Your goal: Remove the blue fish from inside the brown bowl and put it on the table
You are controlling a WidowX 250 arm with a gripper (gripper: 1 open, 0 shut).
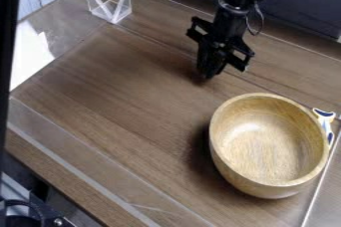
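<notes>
Watching my gripper (209,71), clenched on nothing beyond the brown bowl (270,143), I see a blue fish; risk is grabbing bare table (107,102).

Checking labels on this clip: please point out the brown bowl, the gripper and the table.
brown bowl (270,143): camera view, the smooth hollow inside.
gripper (209,72): camera view, tips of the closed fingers.
table (114,102): camera view, bare dark wood-grain top left of the bowl.
</notes>
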